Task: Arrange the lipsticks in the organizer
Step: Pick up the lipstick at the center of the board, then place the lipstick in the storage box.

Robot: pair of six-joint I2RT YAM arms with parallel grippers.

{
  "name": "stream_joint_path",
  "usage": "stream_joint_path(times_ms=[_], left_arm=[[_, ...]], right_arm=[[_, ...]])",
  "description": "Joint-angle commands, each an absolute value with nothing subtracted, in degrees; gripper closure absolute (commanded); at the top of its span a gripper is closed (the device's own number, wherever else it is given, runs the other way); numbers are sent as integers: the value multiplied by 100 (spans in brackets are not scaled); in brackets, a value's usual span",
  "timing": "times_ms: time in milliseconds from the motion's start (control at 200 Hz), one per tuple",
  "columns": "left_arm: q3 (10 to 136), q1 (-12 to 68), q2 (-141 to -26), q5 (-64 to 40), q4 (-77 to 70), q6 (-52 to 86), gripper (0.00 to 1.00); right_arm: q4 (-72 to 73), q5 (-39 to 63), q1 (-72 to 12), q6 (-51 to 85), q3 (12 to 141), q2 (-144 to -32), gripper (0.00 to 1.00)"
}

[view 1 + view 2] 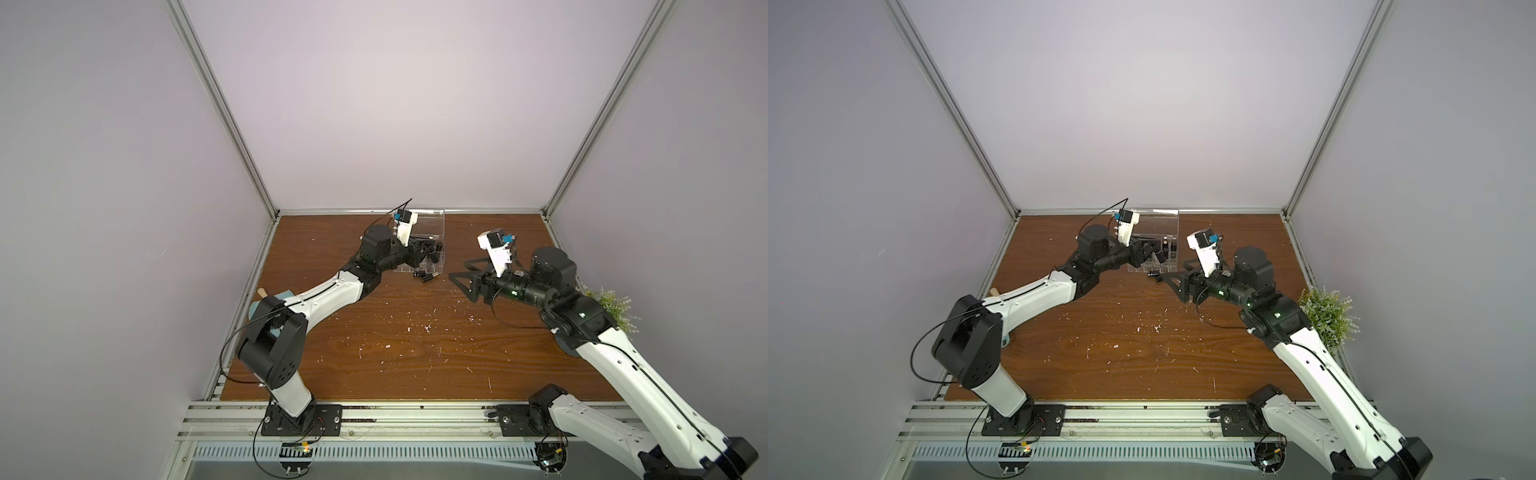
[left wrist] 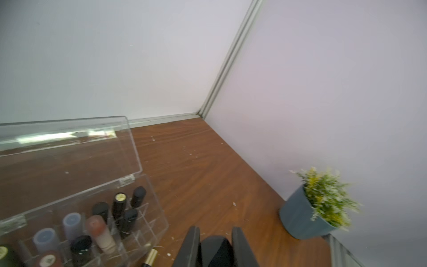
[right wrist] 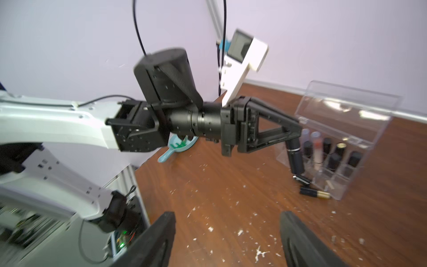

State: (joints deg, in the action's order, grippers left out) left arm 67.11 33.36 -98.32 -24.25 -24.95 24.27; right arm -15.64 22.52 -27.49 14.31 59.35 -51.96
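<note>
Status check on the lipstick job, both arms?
Left end effector shut on a black lipstick, at the organizer, lid open. Right end effector open, empty. Loose lipsticks lying on the table beside it.

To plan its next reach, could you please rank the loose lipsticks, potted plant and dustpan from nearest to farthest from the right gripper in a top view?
From the open right gripper:
1. Loose lipsticks, just to its left, lying by the organizer.
2. Potted plant, far right, behind that arm.
3. Light-blue dustpan, at the far left edge.
</note>
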Motion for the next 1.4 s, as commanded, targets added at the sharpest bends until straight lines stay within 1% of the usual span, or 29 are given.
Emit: stream_joint_path(times_ms=[0,110,235,400,570,756,1021,1396], left_arm=[[7232,3497,-10354,-1653,-2290,1613,85],[7707,3541,-10815,-1485,-2329,1387,83],[8131,3636,-11126,-1126,-2334,1025,83],[8749,3705,-11616,-960,-2235,748,83],[9116,3967,-12023,-408,-2048,221,83],[9149,3988,-12197,-190,-2210,273,83],[8900,3999,-12108,169,-2478,212,83],[8638,3999,-12213,94,-2665,342,83]], right_arm=[[-1515,1247,-2563,1520,6035,-4729,21],[-1528,1049,-2462,1499,6015,-4523,21],[-1575,1003,-2418,1444,6003,-4518,21],[-1610,953,-2374,1378,6004,-4502,21],[-1668,922,-2314,1320,6034,-4478,22],[-1740,921,-2244,1274,6048,-4436,22],[-1818,905,-2173,1213,6069,-4387,22],[-1871,940,-2117,1201,6091,-4386,23]])
